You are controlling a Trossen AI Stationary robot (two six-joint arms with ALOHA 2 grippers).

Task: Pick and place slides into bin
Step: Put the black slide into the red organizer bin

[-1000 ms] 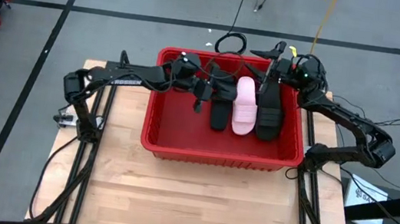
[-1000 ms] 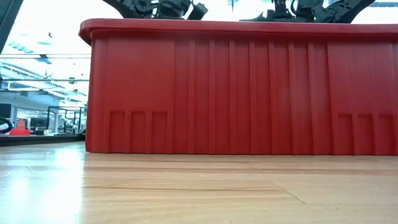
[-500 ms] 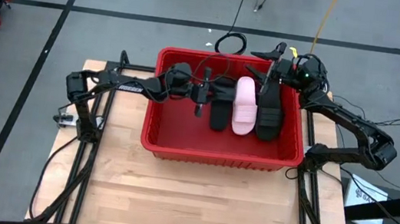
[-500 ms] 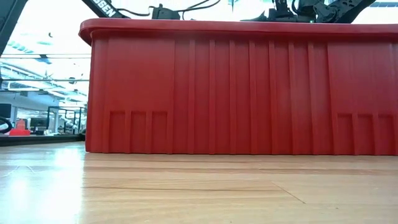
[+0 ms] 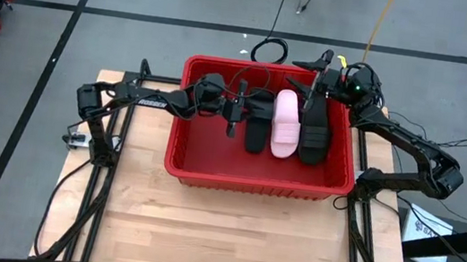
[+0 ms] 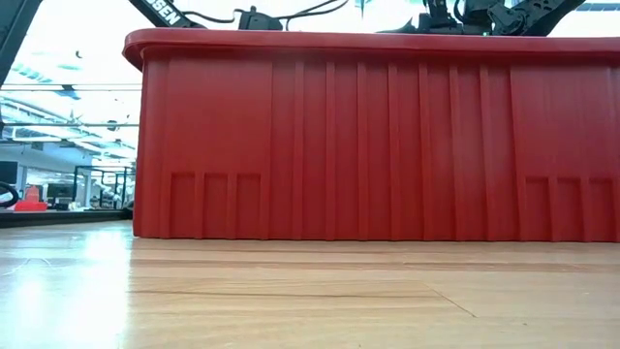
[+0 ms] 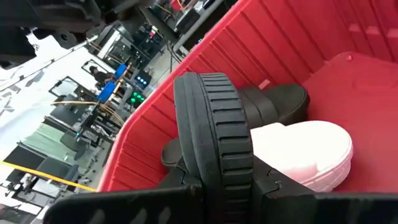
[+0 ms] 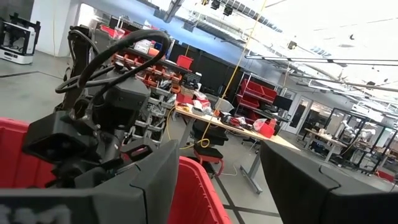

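The red bin stands on the wooden table. A pale pink slide and a black slide lie side by side on its floor. My left gripper reaches in over the bin's left wall and is shut on another black slide, left of the pink one. My right gripper hovers open over the bin's far right corner with nothing between its fingers. My left gripper pinches the black slide between its two fingers at the ribbed rim of the sole. The fingers come nearly level from the table's left, slanting a little down. The slide stands tilted on edge, its rounded end beyond the fingers. Whether it touches the floor is hidden.
Bare red floor lies in the bin's near half. Bare wood stretches from the bin to the table's near edge. A coiled black cable lies on the ground beyond the bin's far wall.
My left gripper has sunk into the bin with the black slide and tipped its fingers more level, then held still. It stays shut on the slide. My right gripper has kept its place.
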